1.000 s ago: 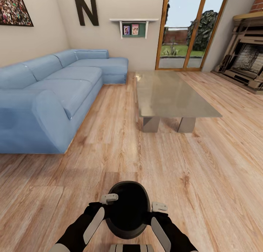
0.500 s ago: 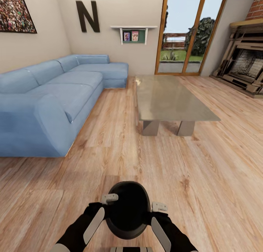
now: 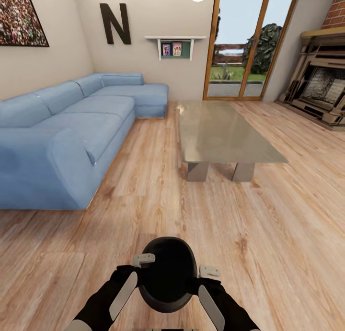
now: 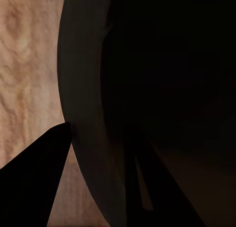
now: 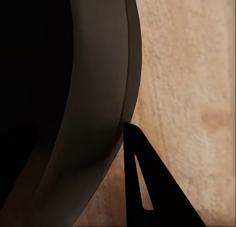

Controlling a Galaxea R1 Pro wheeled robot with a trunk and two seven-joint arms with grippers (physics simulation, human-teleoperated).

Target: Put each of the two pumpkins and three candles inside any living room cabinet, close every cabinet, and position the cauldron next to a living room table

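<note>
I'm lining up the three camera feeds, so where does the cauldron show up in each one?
Head view: cauldron low centre, between both end effectors, far short of the table.
Left wrist view: its dark wall spans most of the picture.
Right wrist view: its curved wall.
Shared landmark: the wooden floor beneath it.

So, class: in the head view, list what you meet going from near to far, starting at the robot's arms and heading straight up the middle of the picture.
Round black cauldron held between both arms → bare wooden plank floor → low glossy grey rectangular table → wood-framed glass patio doors.
</note>
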